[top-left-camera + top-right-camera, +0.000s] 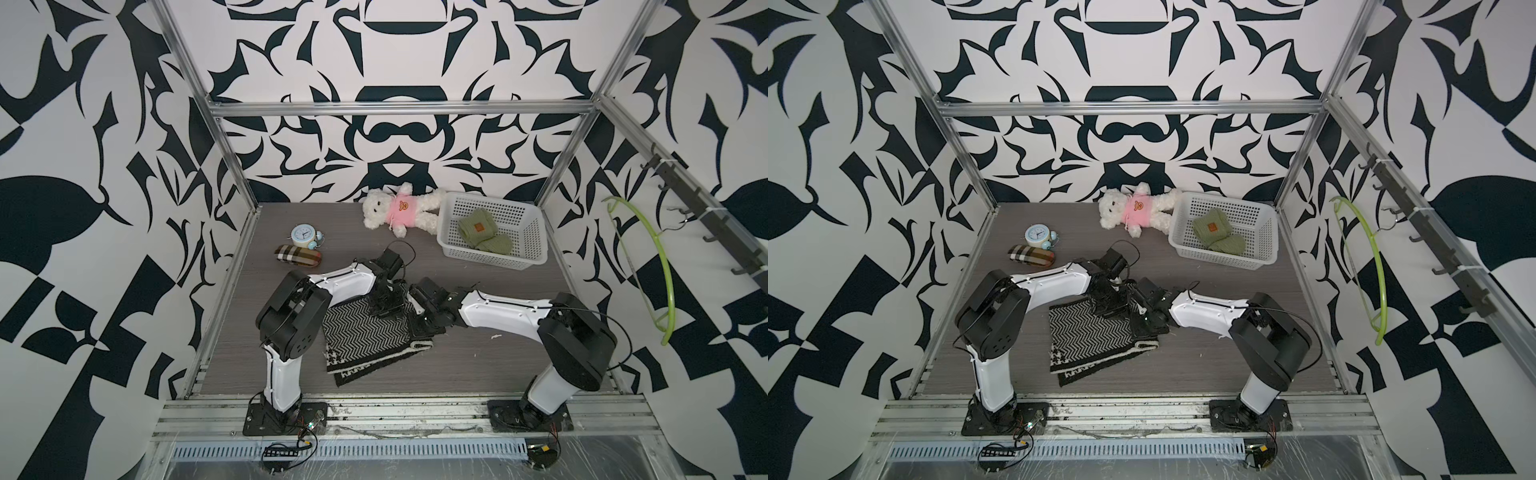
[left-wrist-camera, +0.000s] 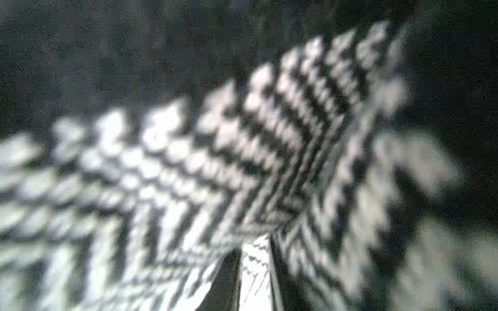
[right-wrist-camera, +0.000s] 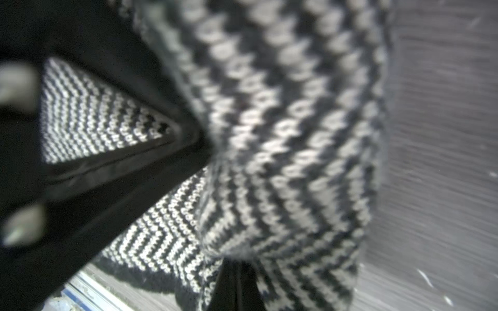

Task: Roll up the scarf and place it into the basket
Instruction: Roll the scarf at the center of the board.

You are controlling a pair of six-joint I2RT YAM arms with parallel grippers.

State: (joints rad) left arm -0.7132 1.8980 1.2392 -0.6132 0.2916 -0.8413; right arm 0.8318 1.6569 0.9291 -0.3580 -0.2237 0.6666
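The scarf (image 1: 365, 336), a black-and-white zigzag knit, lies on the tabletop (image 1: 478, 365) near the front, between the two arms. The right tool (image 1: 417, 326) is closed at the scarf's right edge, apparently pinching a fold of the knit. The left tool (image 1: 385, 307) sits on the scarf's far end; its wrist view is too blurred to tell how wide it stands. The basket (image 1: 536, 239) stands well apart at the back right, holding a green knit piece (image 1: 484, 235), just beside a teddy bear (image 1: 399, 210).

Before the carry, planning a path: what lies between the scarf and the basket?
The right arm and its tool, with otherwise bare tabletop between scarf and basket, in both top views.
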